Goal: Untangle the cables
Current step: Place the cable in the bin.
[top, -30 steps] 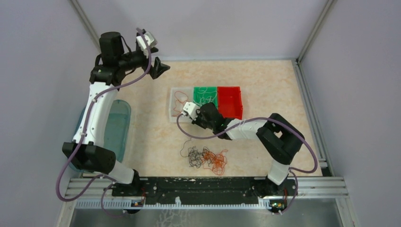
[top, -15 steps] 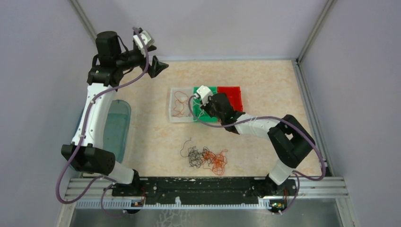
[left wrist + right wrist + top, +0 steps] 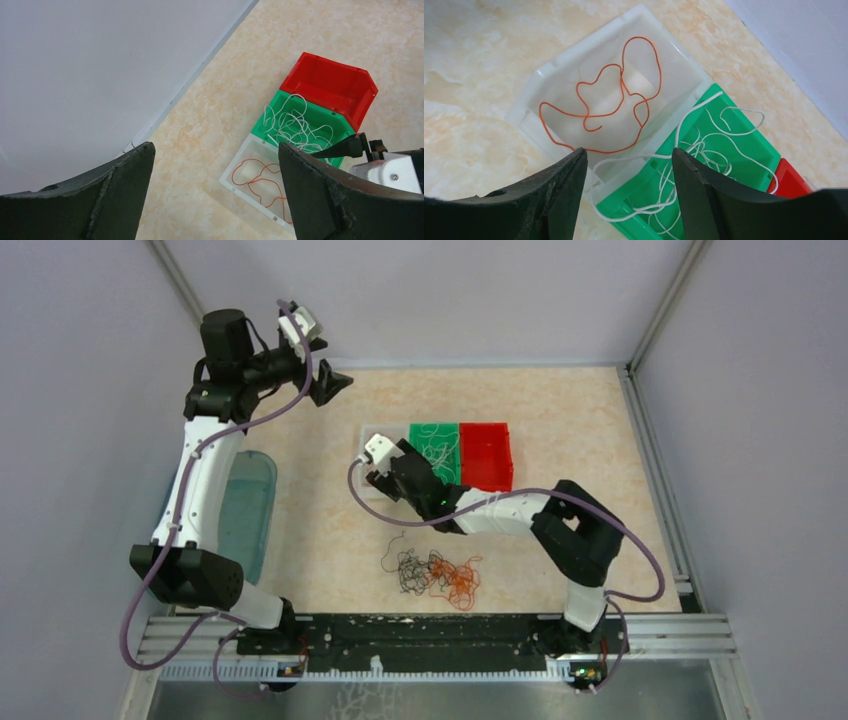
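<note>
The tangled cables [image 3: 436,575], black and orange, lie in a heap on the table near the front. One orange cable [image 3: 606,100] lies loose in the white bin [image 3: 536,82]. Several white cables [image 3: 709,150] fill the green bin [image 3: 754,145]. One white strand [image 3: 624,159] trails over that bin's rim onto the white bin's corner. My right gripper [image 3: 629,152] hovers open above that strand and grips nothing. In the top view it [image 3: 392,478] hangs over the white bin [image 3: 366,445]. My left gripper [image 3: 216,146] is wide open and empty, raised at the far left [image 3: 335,385].
An empty red bin [image 3: 487,455] adjoins the green bin [image 3: 437,445] on the right. A teal tub [image 3: 248,510] stands at the table's left edge beside my left arm. Walls close in the back and both sides.
My right gripper swung right over the green bin, then back left over the white bin, and opened. The white strand now trails over the green rim. My left arm barely moved.
</note>
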Robot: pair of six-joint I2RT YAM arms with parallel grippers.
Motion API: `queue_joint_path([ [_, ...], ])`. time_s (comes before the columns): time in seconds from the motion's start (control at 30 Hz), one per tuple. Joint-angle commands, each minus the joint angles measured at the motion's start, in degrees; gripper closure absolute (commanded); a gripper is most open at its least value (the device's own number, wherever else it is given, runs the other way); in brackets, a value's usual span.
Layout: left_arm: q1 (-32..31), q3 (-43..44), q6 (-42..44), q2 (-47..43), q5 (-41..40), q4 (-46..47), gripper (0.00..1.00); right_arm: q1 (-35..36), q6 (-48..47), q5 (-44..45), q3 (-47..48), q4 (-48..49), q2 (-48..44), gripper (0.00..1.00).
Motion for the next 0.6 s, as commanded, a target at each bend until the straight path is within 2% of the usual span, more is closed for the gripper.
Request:
queue_joint_path([
  [0.0,0.87,-1.0,-0.3,-2.47,1.92,2.12,0.02,2.4,-2.42,14.04,5.31,1.37,5.61,0.35],
  [0.27,2.23,-2.79,-0.28,-3.09,3.22,3.11,0.02,3.76,-5.67,19.19,10.23,-0.5,11.81,0.36],
  [0.43,2.68,-3.49,-0.63,-3.4,3.86,3.52,0.02,5.46,-12.0,25.44,11.74,3.17,14.98,0.36],
  [0.57,3.4,-3.56,-0.58,-3.6,4.06,3.79,0.02,5.77,-13.54,27.03,10.81,4.48,15.47,0.38],
])
